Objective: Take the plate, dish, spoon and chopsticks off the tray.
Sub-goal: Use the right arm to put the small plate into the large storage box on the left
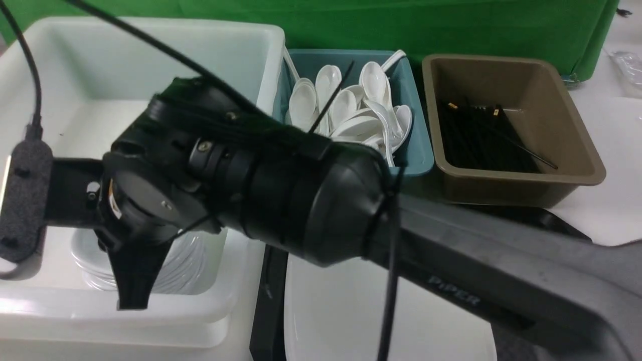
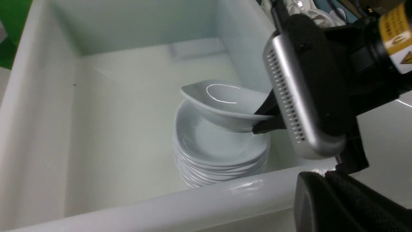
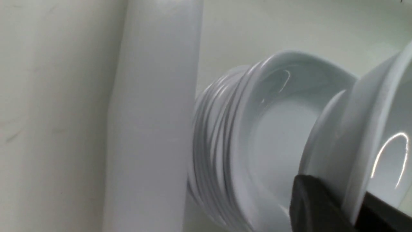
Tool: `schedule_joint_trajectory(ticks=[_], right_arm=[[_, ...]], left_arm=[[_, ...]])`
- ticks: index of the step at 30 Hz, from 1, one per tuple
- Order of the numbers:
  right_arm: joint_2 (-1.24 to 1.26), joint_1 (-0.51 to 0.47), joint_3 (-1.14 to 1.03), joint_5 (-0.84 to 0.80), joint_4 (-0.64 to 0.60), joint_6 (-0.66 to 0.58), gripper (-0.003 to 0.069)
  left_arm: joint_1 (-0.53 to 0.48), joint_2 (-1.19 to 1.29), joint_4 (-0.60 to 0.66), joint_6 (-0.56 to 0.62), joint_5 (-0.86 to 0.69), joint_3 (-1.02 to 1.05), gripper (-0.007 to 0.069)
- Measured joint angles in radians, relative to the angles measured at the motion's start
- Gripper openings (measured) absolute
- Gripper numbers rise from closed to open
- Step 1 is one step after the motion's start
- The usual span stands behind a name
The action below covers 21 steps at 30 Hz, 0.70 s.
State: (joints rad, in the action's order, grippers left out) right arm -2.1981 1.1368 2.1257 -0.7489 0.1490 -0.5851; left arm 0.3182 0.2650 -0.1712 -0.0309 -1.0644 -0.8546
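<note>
The white plastic tub (image 1: 150, 22) on the robot's left is the largest thing, with smooth and slightly glossy walls. Beside it lies the black tray (image 1: 266, 311), and the big square white plate (image 1: 341, 311) sits on it, mostly hidden under the right arm. Behind the tray stand a teal bin of white soup spoons (image 1: 351, 105) and a brown tub (image 1: 577, 150) with black chopsticks (image 1: 481, 135) inside.

In the near corner of the white tub there is a stack of small dishes (image 2: 219, 151), glossy white ceramic with rounded corners. The dish (image 2: 222, 103) of the task hangs directly above this stack, tilted and not level with it. Whether its underside touches the top one cannot be told. The right gripper (image 2: 257, 121) reaches across from the tray side and pinches the rim of the dish between its black fingers (image 3: 309, 199).

It seems the coming move is short and goes straight down. The glaze is slippery, so a tilted release may let the dish slide off the stack. The left gripper (image 2: 323, 177) is pressed together, holds nothing, and waits near the tub's front rim.
</note>
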Motion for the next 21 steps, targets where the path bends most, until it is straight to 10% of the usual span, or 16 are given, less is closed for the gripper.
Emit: schedule_joint_trajectory(ticks=[12, 16, 21], right_arm=[[0.068, -0.004, 0.026, -0.253, 0.016, 0.141, 0.0554], [0.167, -0.014, 0.021, -0.383, 0.071, 0.209, 0.0487], [0.337, -0.071, -0.09, -0.383, 0.104, 0.323, 0.0206]], left_arm=[[0.002, 0.001, 0.161, 0.132, 0.013, 0.0, 0.0017], [0.002, 0.036, 0.204, 0.199, 0.034, -0.002, 0.0017], [0.002, 0.212, 0.338, 0.379, 0.069, -0.008, 0.0017]])
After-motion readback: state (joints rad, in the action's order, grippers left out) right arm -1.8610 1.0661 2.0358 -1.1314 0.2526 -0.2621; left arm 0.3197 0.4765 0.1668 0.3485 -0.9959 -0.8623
